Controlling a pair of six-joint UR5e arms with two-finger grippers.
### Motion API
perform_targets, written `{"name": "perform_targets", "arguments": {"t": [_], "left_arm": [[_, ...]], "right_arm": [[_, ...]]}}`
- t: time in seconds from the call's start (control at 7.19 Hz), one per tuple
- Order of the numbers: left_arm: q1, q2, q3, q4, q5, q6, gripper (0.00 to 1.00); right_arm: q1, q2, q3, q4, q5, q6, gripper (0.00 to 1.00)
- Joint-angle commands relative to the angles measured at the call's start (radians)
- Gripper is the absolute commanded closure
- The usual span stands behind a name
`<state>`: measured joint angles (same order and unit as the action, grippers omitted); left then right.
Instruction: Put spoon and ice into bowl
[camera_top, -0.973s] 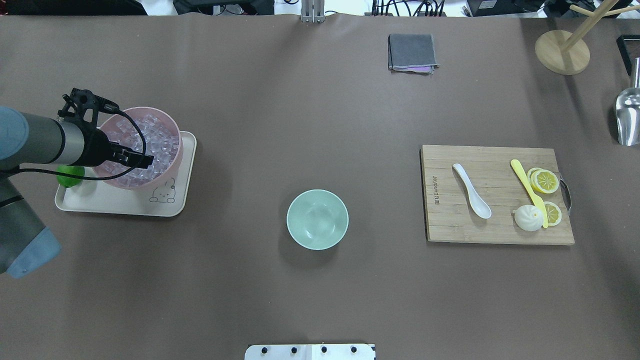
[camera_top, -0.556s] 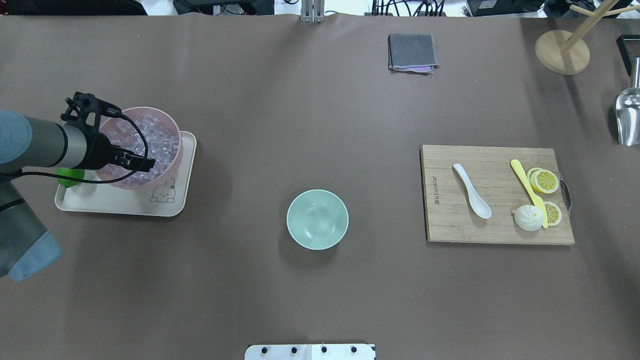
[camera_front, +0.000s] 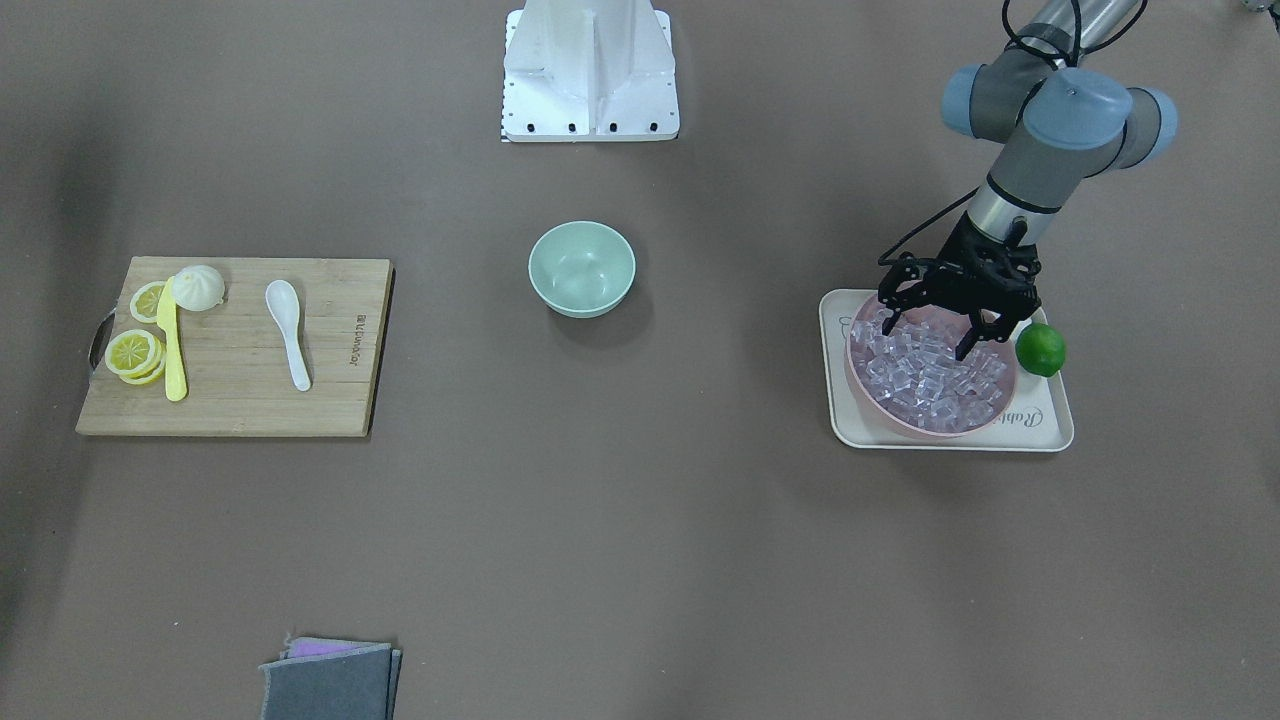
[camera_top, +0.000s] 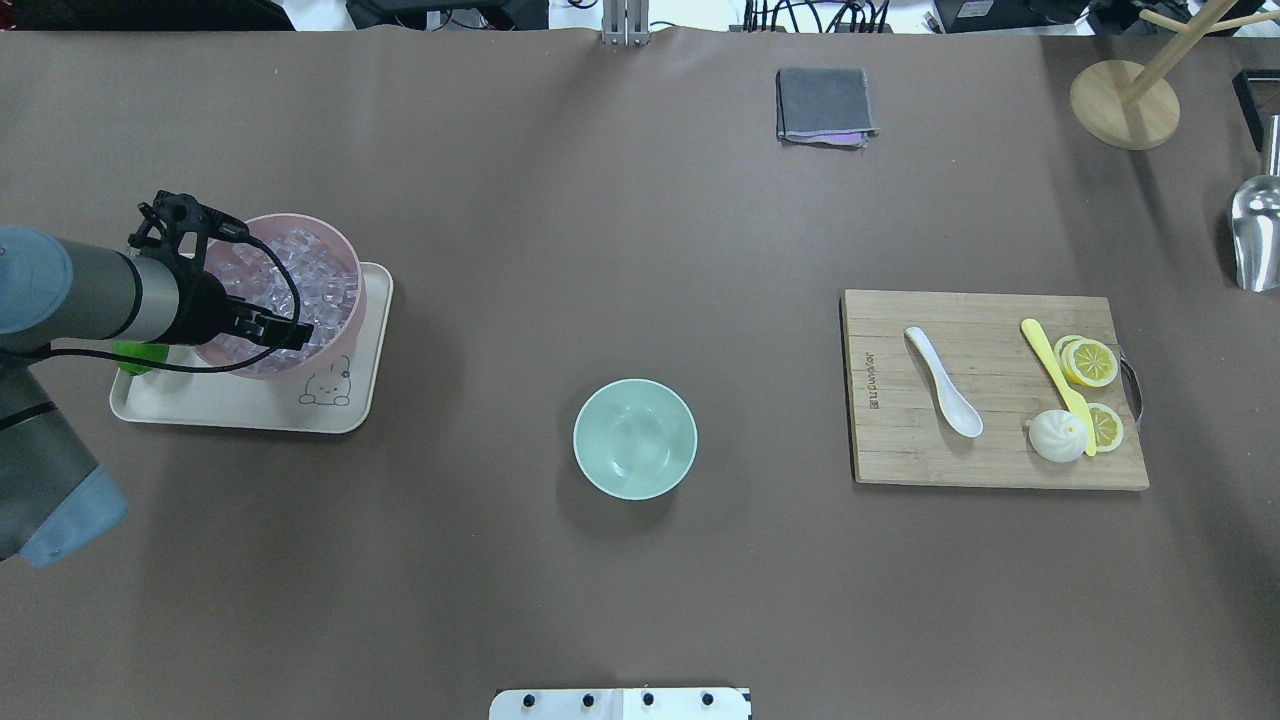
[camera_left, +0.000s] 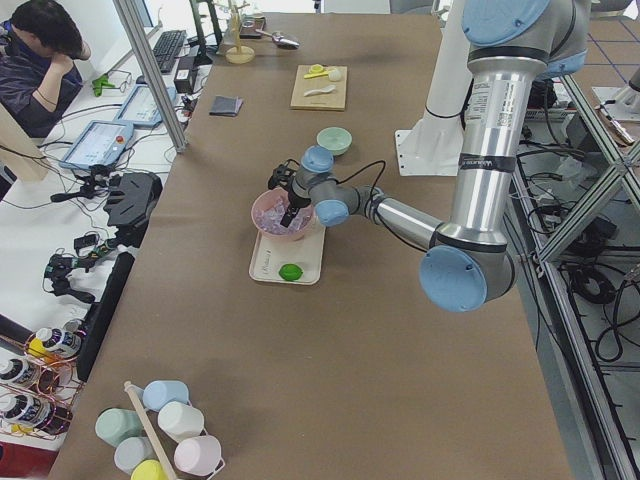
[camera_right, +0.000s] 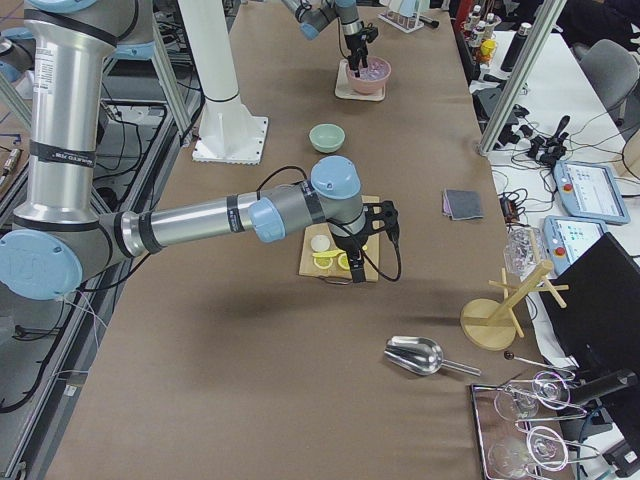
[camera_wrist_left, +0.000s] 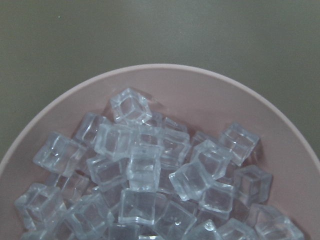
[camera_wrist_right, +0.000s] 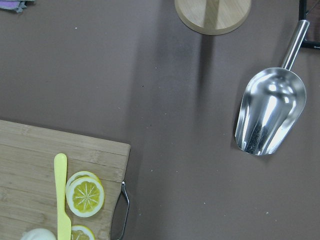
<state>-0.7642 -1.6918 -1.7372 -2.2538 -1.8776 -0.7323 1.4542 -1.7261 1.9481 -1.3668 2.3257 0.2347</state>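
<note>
While the left gripper hangs, fingers spread apart, just above the ice heaped in a pink bowl, the mint-green bowl sits mid-table, well apart. The white spoon lies on a wooden cutting board, where the right gripper hovers; that one is open too.

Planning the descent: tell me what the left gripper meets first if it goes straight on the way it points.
The ice piled in the pink bowl: the left gripper points down at the heap, open, probably just above it.
</note>
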Motion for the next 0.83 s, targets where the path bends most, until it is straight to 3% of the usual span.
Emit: {"name": "perform_targets", "arguments": {"t": [0.0,0.7], "left_arm": [[0.002,-0.002,0.004,-0.001,0.000,0.001,0.04],[0.002,-0.008,0.002,0.000,0.000,0.002,0.31]], "right_arm": [[0.000,-0.003,0.000,0.000,0.000,0.000,0.00],[0.000,-0.009,0.000,0.000,0.000,-0.005,0.00]]}}
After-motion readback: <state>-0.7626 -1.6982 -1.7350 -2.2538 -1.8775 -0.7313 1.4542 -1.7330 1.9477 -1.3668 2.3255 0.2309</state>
